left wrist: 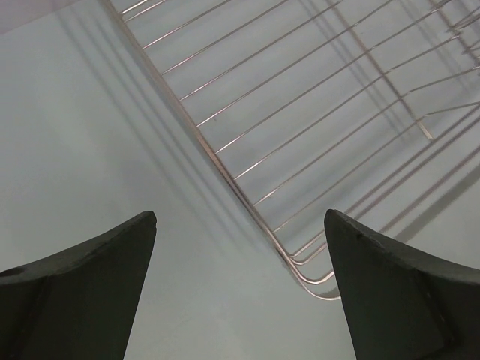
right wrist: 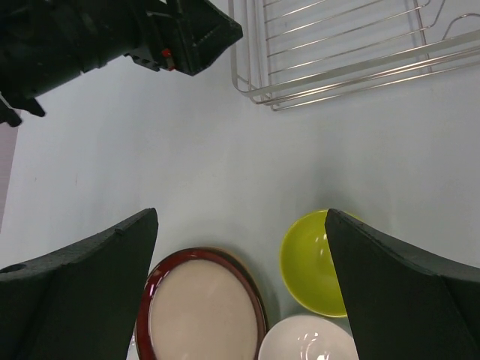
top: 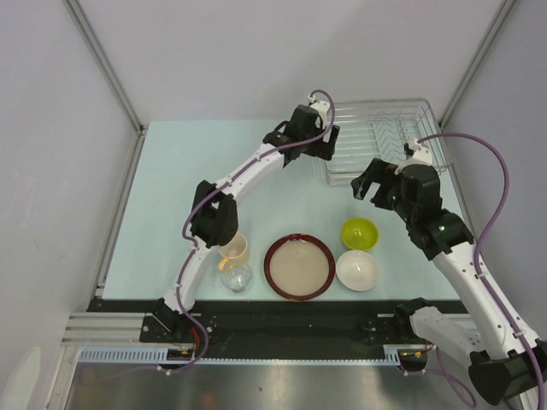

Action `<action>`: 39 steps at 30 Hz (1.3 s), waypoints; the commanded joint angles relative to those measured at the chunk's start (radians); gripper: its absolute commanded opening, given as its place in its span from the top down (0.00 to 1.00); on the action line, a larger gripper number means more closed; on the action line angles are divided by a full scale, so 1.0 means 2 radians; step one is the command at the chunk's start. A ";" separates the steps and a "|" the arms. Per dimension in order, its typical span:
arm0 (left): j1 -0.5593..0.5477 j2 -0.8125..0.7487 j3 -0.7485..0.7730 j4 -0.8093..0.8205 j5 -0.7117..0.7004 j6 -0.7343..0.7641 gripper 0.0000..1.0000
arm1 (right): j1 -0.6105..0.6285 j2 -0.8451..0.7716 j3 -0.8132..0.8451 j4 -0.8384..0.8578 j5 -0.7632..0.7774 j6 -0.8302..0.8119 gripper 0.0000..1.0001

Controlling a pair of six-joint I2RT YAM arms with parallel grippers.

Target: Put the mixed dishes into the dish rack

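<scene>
The silver wire dish rack stands at the back right and holds no dishes; it also shows in the left wrist view and the right wrist view. My left gripper is open and empty at the rack's left edge. My right gripper is open and empty, above the table between the rack and the lime-green bowl. The white bowl, the dark red-brown dish, the cream-yellow mug and the clear glass sit near the front. The red-brown dish is beige inside.
Grey enclosure walls stand on three sides. A metal rail runs along the table's near edge. In the right wrist view the left arm's black wrist is at the top left, near the rack's corner.
</scene>
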 commanded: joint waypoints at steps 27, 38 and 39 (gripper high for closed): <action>0.020 -0.039 -0.148 -0.041 -0.163 0.080 0.20 | 0.000 -0.005 0.059 0.020 0.002 0.005 0.00; 0.086 -0.199 -0.369 -0.031 -0.136 0.083 0.26 | -0.034 0.037 0.065 0.014 0.057 -0.020 0.00; 0.089 -0.210 -0.400 -0.026 -0.135 0.088 0.26 | -0.045 0.045 0.066 0.012 0.056 -0.021 0.00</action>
